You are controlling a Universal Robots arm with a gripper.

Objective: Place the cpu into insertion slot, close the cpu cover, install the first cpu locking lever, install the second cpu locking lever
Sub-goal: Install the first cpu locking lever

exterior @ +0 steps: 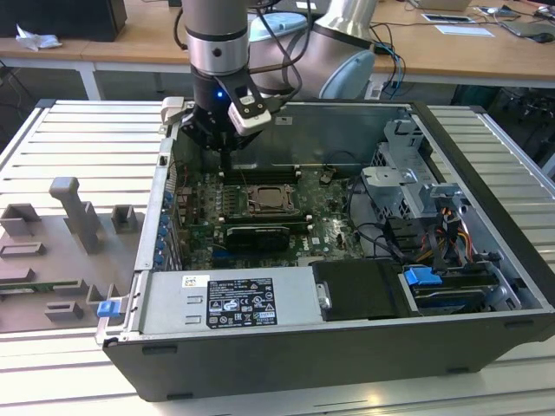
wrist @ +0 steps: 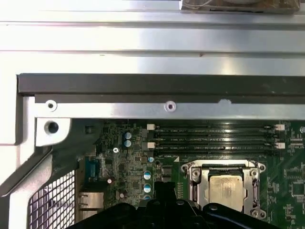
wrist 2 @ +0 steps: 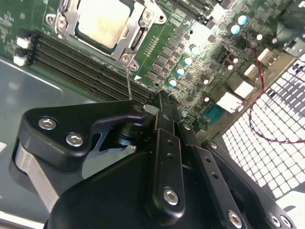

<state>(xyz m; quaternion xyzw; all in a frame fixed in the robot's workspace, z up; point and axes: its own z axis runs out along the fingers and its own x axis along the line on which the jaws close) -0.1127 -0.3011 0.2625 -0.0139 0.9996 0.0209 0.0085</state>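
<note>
Gripper (exterior: pixel 227 163) is hanging low inside an open computer case (exterior: pixel 486 165), just beside the insertion slot (exterior: pixel 265 201) and towards the exterior view's left of it. In the second wrist view its black fingers (wrist 2: pixel 164 138) are meeting at the tip, drawn together with no gap showing. The cpu (wrist 2: pixel 102 21), a pale metal square, is sitting in the slot, and the silver cpu cover (wrist 2: pixel 137 37) is lying flat around it, so the first two steps are looking done. A thin wire locking lever (wrist 2: pixel 128 78) is rising from the slot's corner, across the long black memory slots (wrist 2: pixel 71 59), to end right by the fingertip. Judging from that, the first-lever step is the one in hand. Finishing it is likely calling for steady pressure along the wire, without slipping onto the green circuit board (wrist 2: pixel 200 62). Whether the fingertip is actually touching or pinching the lever is hard to tell, since the gripper's own body is blocking the spot. The second lever is hard to make out.
</note>
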